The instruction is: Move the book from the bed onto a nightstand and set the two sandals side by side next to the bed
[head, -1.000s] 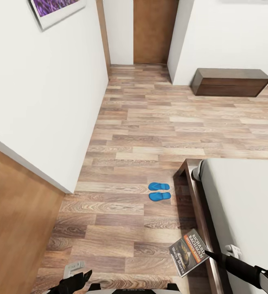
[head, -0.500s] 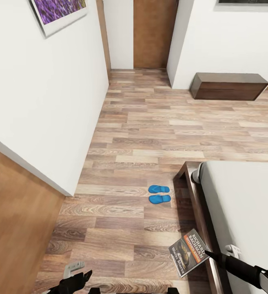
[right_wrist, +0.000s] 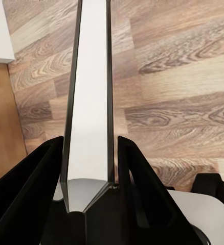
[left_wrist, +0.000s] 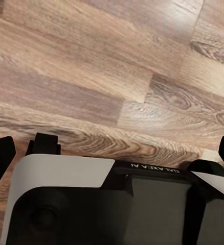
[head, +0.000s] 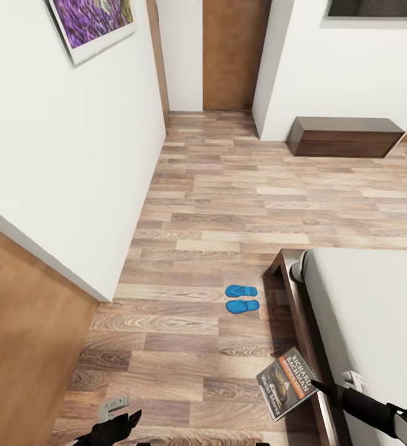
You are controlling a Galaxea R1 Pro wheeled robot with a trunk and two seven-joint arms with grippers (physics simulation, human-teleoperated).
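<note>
Book (head: 286,382) in R tool (head: 315,384)

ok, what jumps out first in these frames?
The book, pinched at its edge in the right claw, hangs over the wood floor beside the bed. Next, the two bright blue sandals lie side by side on the floor by the bed's near corner. The left claw hangs open above bare planks.

bright blue sandals (head: 241,298), dark orange-banded book (head: 286,383), grey mattress (head: 370,322), wood-grain plank floor (head: 228,204), purple picture (head: 91,21)
</note>
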